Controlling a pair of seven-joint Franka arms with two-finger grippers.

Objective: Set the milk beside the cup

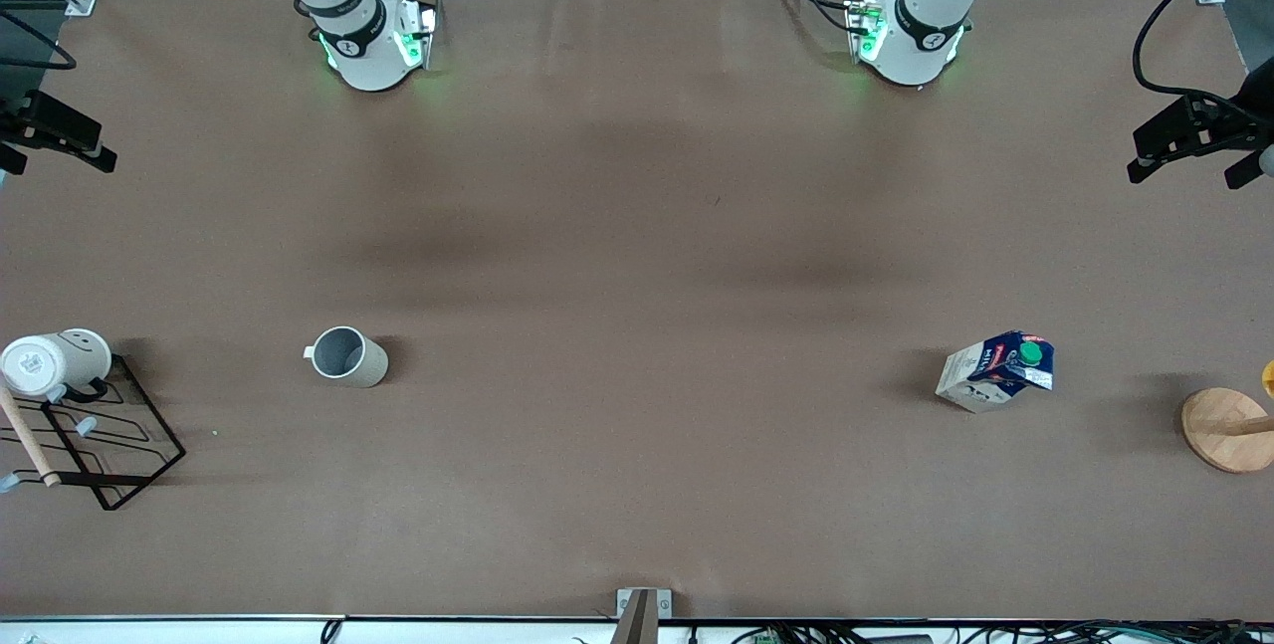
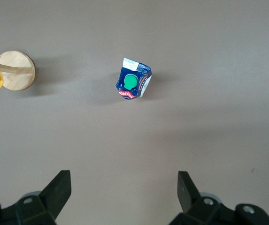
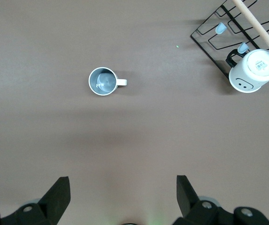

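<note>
Start of the task; nothing grasped. My left claw (image 2: 125, 194) hangs high over the table (image 1: 637, 226), jaws spread wide and empty. My right claw (image 3: 122, 194) hangs likewise, wide and empty, and that arm is about to move toward the cup.

The milk carton (image 1: 996, 370) stands upright on the table toward the left arm's end, its green cap (image 2: 131, 82) facing up into my left wrist view, where the carton (image 2: 133, 85) sits ahead of my fingertips (image 2: 61, 180), roughly centred between them. Beside it, nearer the table's edge, stands a wooden stand (image 1: 1229, 428).

The cup (image 1: 345, 356), a beige-grey mug, stands upright toward the right arm's end, well apart from the carton and about as near the front camera. In my right wrist view its grey interior (image 3: 102, 81) is visible, handle (image 3: 121, 82) to one side. A white smiley mug (image 1: 55, 362) hangs on a black wire rack (image 1: 100, 435) at that end.

Governing relation, as I judge it: the carton lies under my left arm's reach, not my right's, so the left claw should descend on it. The gable ridge sets the carton's long axis; my jaws should close across the flat walls below the roof. The carry then runs the table's length to the cup.
</note>
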